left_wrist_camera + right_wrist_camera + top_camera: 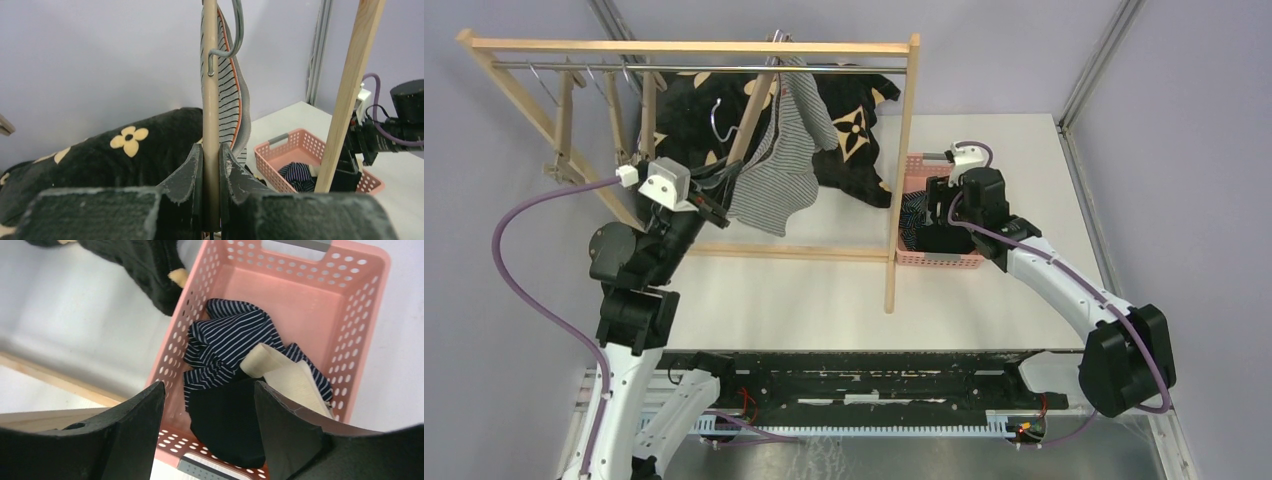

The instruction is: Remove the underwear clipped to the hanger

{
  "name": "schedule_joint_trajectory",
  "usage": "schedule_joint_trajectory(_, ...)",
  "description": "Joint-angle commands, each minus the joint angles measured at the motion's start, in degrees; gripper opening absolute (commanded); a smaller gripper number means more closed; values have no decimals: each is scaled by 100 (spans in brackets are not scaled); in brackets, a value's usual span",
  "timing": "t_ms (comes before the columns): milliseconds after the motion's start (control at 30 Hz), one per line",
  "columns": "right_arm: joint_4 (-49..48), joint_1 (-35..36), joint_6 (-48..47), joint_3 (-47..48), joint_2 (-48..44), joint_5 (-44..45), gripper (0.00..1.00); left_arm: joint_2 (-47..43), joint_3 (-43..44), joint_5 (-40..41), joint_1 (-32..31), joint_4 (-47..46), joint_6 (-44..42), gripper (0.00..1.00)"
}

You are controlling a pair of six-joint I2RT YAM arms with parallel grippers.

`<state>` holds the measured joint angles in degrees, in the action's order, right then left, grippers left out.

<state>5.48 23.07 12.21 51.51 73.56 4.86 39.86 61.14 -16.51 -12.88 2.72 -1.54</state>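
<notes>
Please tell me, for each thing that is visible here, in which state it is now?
left gripper, shut on the hanger.
right gripper, open, above the basket.
pinstriped underwear, hanging from the hanger, not yet removed.
navy striped underwear, crumpled in the basket.
black underwear, crumpled in the basket.
black cushion, lying on the table.

Pinstriped boxers [776, 185] hanging, navy pair [230, 337], black pair [225, 422] in basket [305, 295]
</notes>
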Motion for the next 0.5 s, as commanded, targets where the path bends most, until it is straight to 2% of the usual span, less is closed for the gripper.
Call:
schedule_joint_trajectory(0, -112, 63, -43, 282, -248, -807, 73, -310, -347, 276, -17, 8, -228, 3)
schedule_joint_trajectory(67, 15, 107, -94, 351, -295, -1025, 72, -319, -484, 400, -16, -110, -219, 3)
schedule_joint_trajectory(267, 546, 358, -271, 96, -933, -676, 73, -169, -503, 230, -18, -267, -215, 3)
schedule_joint_trajectory(467, 482, 472, -317, -408, -1342, -1173, 74, -554, -802, 256, -15, -317, -23, 3)
